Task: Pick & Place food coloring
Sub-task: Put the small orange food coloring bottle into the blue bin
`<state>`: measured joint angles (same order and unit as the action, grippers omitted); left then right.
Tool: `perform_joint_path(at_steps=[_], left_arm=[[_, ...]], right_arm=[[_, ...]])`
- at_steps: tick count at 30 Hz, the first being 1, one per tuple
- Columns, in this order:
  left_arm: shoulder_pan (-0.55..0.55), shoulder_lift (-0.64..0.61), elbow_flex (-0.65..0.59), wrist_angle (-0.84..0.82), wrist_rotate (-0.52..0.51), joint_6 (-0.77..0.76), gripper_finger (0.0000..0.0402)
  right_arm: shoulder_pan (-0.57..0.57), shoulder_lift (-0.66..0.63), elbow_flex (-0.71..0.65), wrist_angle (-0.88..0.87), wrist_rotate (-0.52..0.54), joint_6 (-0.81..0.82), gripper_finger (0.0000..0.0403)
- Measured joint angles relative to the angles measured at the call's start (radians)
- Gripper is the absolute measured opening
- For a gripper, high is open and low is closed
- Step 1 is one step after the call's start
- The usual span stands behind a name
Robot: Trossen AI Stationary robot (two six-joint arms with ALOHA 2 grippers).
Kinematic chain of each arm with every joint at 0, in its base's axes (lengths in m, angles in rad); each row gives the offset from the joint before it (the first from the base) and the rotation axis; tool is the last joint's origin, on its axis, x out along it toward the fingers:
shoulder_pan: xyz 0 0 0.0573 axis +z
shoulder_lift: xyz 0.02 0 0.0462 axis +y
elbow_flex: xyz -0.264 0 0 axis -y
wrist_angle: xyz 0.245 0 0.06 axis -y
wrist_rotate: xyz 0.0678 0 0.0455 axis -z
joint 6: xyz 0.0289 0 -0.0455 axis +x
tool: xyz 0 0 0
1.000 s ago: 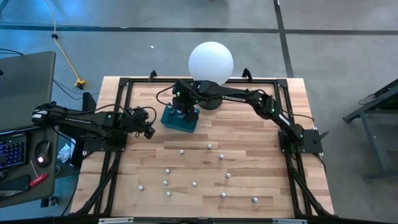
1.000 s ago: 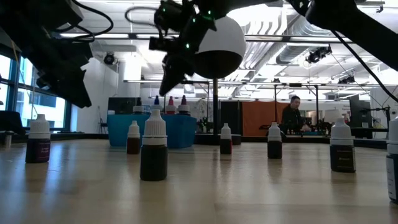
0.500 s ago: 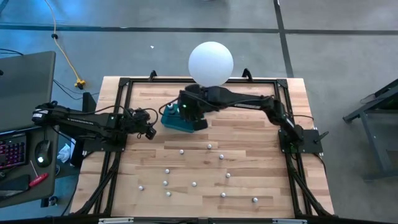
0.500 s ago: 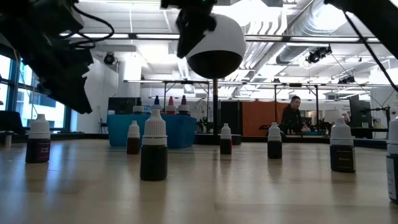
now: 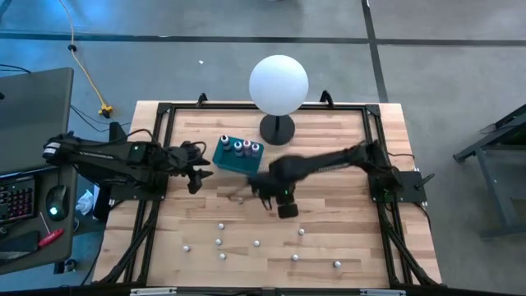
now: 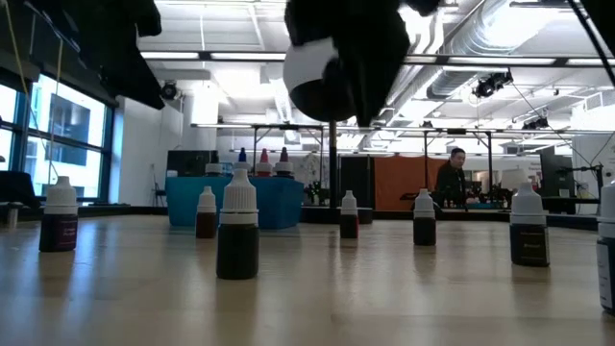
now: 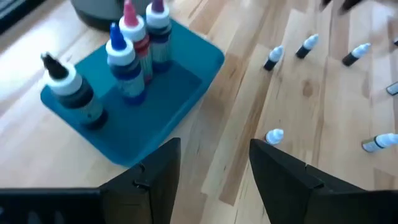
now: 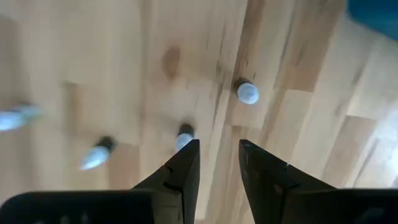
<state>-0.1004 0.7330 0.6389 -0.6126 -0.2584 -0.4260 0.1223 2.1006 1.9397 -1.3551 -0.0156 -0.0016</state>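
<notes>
My right claw hangs over the middle of the pale wooden table. Its fingers are apart with nothing between them. In the right wrist view it looks down on bare planks and a few small pale food coloring bottles. One of those bottles is just beside my finger's tip, and two others there are too smeared to make out.

My left claw waits near the left edge, partly open and empty. It sits just beside the teal rectangular plastic tray.

The tray lies toward the far edge, left of centre. Four bottles stand upright in it, with black, blue, pink and purple tops. Beyond it, at the far edge, is the big white globe on a black stand.

The other loose bottles are scattered over the near half of the table, well apart from one another. The clearest open wood is along the right edge and in the strip between the tray and those bottles.

From table height the bottles show dark bands, but I cannot read any print on them. One bottle is cut off at that picture's right side, and my arms block most of the globe. A person is in the room behind.
</notes>
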Motion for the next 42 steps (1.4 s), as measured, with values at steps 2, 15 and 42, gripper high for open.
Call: perform_joint_path(at_steps=[2, 15, 42], left_arm=[[-0.007, 0.003, 0.001, -0.002, -0.003, -0.001, 0.0189], [-0.005, 0.075, -0.004, 0.013, 0.016, -0.066, 0.0188], [-0.004, 0.919, 0.527, -0.147, 0.343, 0.134, 0.0188]], right_arm=[[0.033, 0.0, -0.094, 0.1, 0.046, -0.013, 0.0103], [0.114, -0.077, -0.347, 0.311, 0.123, 0.114, 0.0103], [0.052, -0.604, -0.877, 0.738, 0.171, 0.159, 0.0103]])
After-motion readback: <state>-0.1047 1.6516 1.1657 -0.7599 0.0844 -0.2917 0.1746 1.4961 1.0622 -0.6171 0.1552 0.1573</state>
